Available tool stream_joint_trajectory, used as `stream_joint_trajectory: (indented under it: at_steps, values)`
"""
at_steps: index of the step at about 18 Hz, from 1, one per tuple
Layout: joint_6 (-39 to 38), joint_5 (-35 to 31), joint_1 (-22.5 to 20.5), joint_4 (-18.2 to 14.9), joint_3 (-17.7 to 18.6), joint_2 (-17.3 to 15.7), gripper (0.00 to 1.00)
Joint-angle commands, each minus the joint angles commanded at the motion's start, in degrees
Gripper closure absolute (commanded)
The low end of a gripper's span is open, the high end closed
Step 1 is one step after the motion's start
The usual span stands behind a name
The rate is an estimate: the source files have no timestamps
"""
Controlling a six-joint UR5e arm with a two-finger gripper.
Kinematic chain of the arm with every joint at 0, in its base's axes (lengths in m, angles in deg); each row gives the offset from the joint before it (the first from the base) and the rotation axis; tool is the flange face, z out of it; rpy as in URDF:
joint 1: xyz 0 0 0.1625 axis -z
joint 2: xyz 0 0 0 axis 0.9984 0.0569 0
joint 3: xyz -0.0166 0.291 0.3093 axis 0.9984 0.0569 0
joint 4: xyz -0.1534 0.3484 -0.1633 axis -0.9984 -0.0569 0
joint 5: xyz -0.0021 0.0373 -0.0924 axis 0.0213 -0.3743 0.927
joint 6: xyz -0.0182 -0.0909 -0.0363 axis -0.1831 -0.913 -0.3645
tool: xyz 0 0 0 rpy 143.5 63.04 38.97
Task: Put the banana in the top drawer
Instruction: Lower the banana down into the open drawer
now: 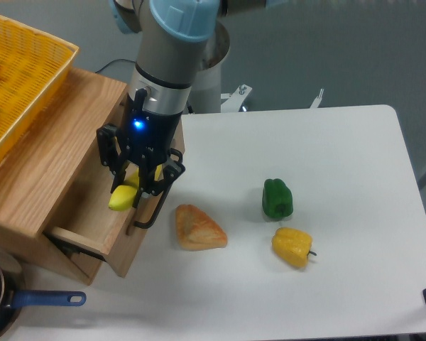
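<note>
The yellow banana hangs lengthwise between the black fingers of my gripper, which is shut on it. It hovers over the pulled-out top drawer, a light oak box with a black bar handle on its front. The banana's lower end sticks out below the fingers, above the drawer's open inside near its front wall. Most of its upper half is hidden by the gripper body.
A tan triangular bread piece lies just right of the drawer front. A green pepper and a yellow pepper sit further right. A yellow woven basket rests on the cabinet top. A blue-handled pan is at the bottom left.
</note>
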Motion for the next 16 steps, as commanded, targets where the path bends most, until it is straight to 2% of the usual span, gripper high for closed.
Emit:
stream_joint_trajectory:
  at_steps: [16]
  values:
    - [0.0, -0.2, 2.3, 0.4, 4.0, -0.4, 0.88]
